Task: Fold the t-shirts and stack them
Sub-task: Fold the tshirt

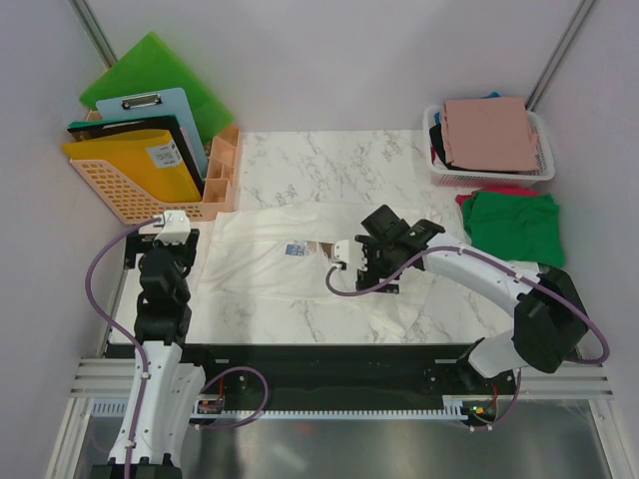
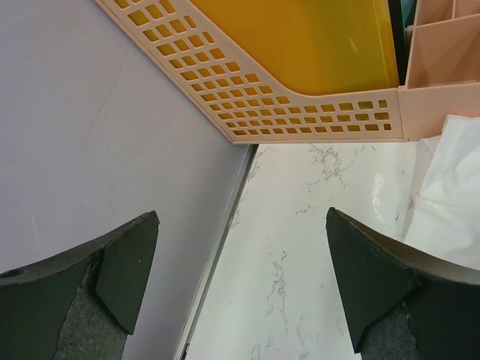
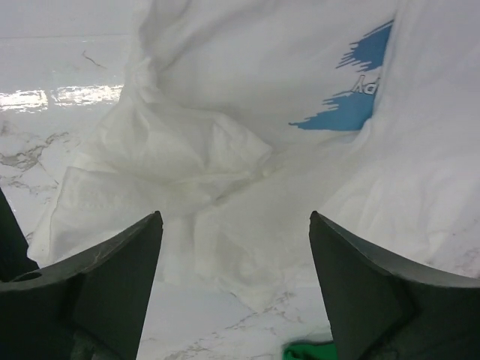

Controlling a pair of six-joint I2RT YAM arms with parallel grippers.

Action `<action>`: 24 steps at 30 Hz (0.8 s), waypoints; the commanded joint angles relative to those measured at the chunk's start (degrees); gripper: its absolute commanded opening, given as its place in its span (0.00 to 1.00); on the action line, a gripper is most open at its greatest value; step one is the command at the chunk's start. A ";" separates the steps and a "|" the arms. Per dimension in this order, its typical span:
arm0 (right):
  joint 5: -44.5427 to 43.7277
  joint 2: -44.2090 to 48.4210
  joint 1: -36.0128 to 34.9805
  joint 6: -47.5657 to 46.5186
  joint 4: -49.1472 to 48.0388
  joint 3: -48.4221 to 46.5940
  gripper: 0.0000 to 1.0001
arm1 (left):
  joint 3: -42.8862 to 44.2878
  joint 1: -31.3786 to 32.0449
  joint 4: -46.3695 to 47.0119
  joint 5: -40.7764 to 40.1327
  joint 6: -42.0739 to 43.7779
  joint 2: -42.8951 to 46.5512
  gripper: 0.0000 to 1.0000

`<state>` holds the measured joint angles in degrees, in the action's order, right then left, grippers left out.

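white marble-patterned tabletop (image 1: 329, 160), with a cream-white soft cloth t-shirt (image 1: 270, 261) laid out from the left edge to past the middle, front up, rumpled toward the near edge. small blue-and-brown chest print (image 1: 297, 248) near the shirt's centre, just left of the right arm's wrist.

right gripper (image 3: 236, 255): above the right end of the shirt, jaws spread wide, nothing between them. creased white cloth below in the wrist view, with the blue part of the print further off.

left gripper (image 2: 244, 262): by the left edge of the tabletop, jaws spread wide and empty, over bare marble. points toward a peach plastic lattice file basket (image 1: 120, 195). a fold of the cream-white shirt beside its right finger.

right edge: a green cloth t-shirt (image 1: 514, 228), lying roughly flat, with a strip of red cloth (image 1: 494, 190) showing at its far side.

far right corner: a white plastic mesh basket (image 1: 547, 168) with a dusty-pink folded t-shirt (image 1: 489, 132) on top. black cloth (image 1: 439, 150) and a bit of blue cloth (image 1: 491, 96) peeking out from under it.

far left corner: the file basket, holding a yellow plastic folder (image 1: 125, 160), a light-blue clipboard (image 1: 170, 115) and stiff green plastic boards (image 1: 150, 70), all standing tilted.
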<state>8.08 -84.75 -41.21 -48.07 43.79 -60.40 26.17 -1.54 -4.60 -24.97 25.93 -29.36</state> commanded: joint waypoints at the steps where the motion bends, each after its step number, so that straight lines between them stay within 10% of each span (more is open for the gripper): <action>1: -1.66 6.60 0.43 1.57 -0.38 -1.30 0.87 | 0.28 -0.30 -0.14 1.33 0.88 0.10 1.00; 24: 10.29 18.13 -2.91 5.80 10.89 9.42 0.76 | 0.46 -0.30 0.47 2.30 0.87 -2.63 1.00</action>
<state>15.86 -66.70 -43.29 -43.03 55.31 -51.88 26.17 -1.54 -4.67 -23.35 25.93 -31.90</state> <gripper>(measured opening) 0.760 0.997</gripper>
